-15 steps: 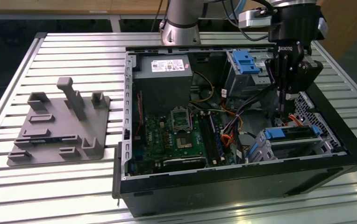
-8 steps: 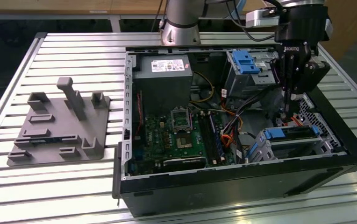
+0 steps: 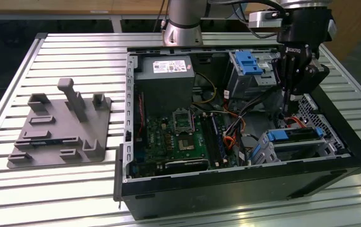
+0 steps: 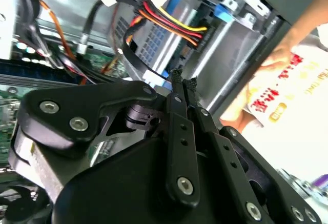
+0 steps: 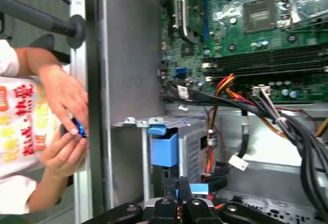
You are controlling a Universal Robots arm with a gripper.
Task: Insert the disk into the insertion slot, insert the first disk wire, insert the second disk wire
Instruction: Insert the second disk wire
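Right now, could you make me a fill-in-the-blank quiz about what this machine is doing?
1. The end effector is ____ the open computer case, not outside it.
2. The disk has a carrier rail coloured ____.
3. The grey fixture plate lies on the table at the exterior view's ____.
Missing words: inside; blue; left.

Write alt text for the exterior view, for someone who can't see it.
A robot arm's black gripper reaches down into an open computer case on a slatted metal table, near the blue-railed disk. A grey fixture plate lies at the exterior view's left.
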